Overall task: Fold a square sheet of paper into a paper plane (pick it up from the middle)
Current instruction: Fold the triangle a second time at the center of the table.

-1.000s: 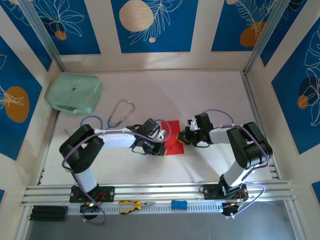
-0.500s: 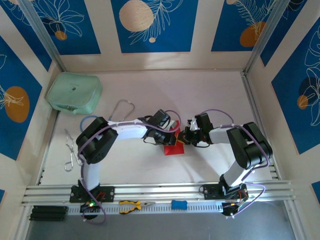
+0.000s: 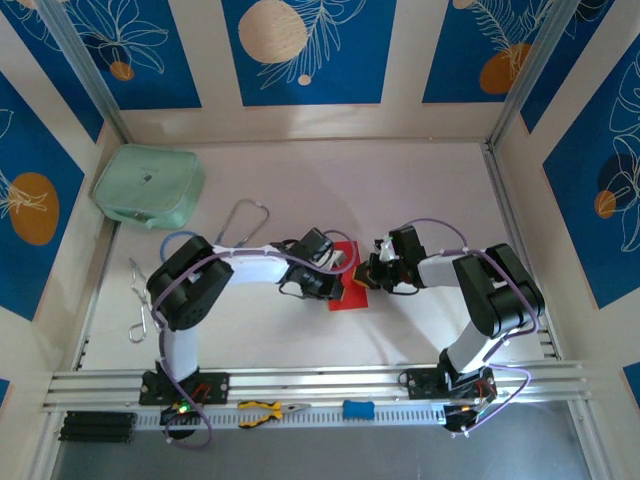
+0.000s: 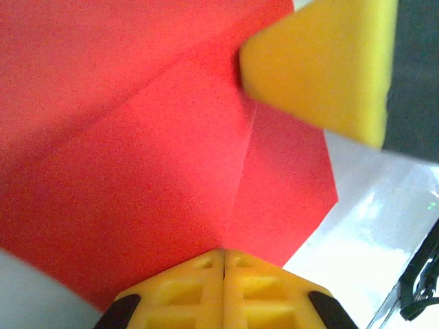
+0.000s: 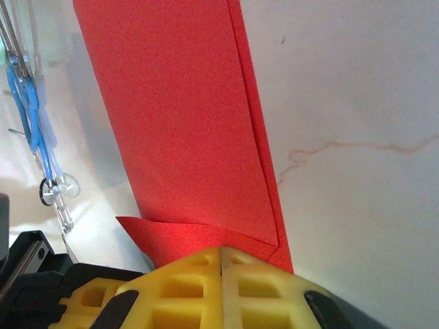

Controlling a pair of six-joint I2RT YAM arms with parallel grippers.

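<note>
The square sheet of paper [image 3: 355, 297], creased and partly folded, lies mid-bench [image 3: 420, 190]. The left gripper [image 4: 223, 274] and right gripper [image 5: 221, 274] are both closed tight, their tips against the sheet. Any pinch is hidden. The right wrist view adds blue stethoscope tubing [image 5: 31, 120] beyond the sheet.

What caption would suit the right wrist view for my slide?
Shut right tool meets the creased red paper lying on the white table.
</note>
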